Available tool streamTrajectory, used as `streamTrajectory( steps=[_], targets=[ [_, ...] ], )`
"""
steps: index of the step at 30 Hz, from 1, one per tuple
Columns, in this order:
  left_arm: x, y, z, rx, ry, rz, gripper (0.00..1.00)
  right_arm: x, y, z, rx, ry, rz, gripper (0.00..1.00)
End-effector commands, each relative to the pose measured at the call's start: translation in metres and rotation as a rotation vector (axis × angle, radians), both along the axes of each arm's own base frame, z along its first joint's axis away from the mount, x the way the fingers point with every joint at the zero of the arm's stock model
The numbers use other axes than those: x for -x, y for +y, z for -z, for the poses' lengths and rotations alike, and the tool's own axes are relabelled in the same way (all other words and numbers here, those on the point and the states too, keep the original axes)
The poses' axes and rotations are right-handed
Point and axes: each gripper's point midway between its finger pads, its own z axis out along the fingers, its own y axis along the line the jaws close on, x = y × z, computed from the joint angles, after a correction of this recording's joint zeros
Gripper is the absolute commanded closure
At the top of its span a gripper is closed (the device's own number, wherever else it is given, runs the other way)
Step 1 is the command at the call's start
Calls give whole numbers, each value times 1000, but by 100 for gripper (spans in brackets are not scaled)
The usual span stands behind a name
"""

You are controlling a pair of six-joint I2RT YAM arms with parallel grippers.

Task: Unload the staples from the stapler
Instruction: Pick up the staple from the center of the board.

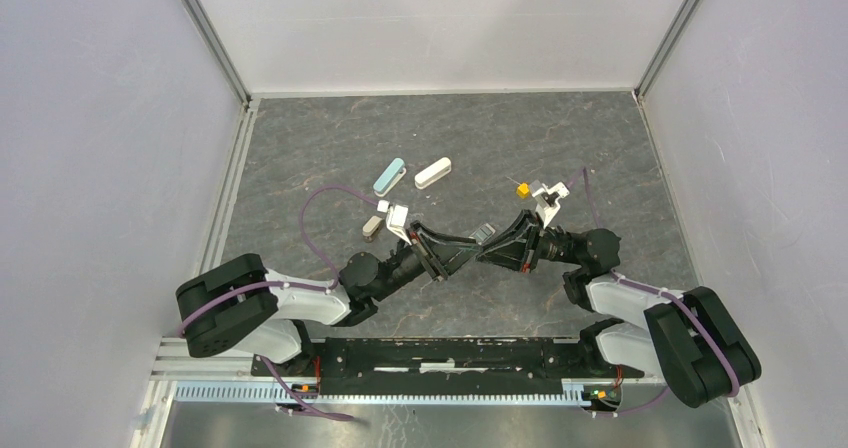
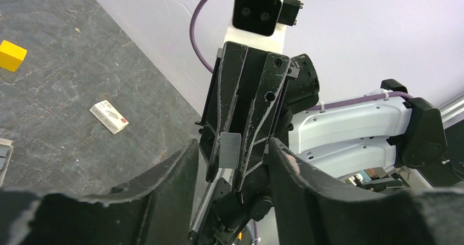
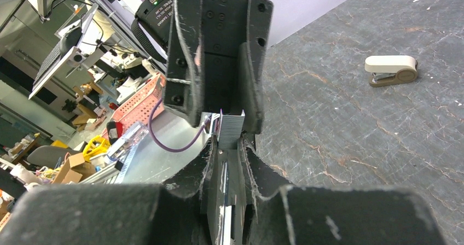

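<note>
Left gripper [image 2: 232, 144] fingers [image 2: 164, 185] are standing apart in the foreground, flanking the staples [image 2: 230, 149], which the right gripper [image 2: 227, 171] is pinching above the table [image 2: 54, 92]. From the right wrist, the right fingers [image 3: 257, 168] are clamping the staples beneath the spread left fingers. From above, a beige stapler [image 1: 372, 227] is lying well left of the staples.

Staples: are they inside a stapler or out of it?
Out. The staples are pinched in the right gripper, well apart from the stapler lying behind.
</note>
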Motion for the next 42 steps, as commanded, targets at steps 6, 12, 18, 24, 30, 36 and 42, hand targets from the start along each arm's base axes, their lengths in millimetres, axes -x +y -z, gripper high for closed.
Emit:
streamTrajectory(
  steps=[6, 12, 18, 24, 30, 36, 42],
  targets=[
    [-3, 43, -17, -3, -47, -123, 15, -14, 3, 3, 76, -132, 18, 90],
    [15, 69, -25, -173, -187, -116, 0, -25, 10, 20, 222, -214, -20, 90],
    [24, 87, -20, -254, -200, -98, 0, -28, 17, 34, 385, -350, -62, 90],
    [20, 82, -6, -283, -147, -77, 0, -26, 19, 47, 494, -417, -114, 90],
    [8, 70, 2, -247, -118, -29, 4, -21, 20, 54, 523, -416, -170, 91],
    [-1, 61, 2, -173, -111, 24, 5, -18, 21, 55, 517, -406, -190, 91],
    [0, 44, 11, -166, -101, 97, 12, -14, 22, 56, 510, -391, -216, 91]
  ],
)
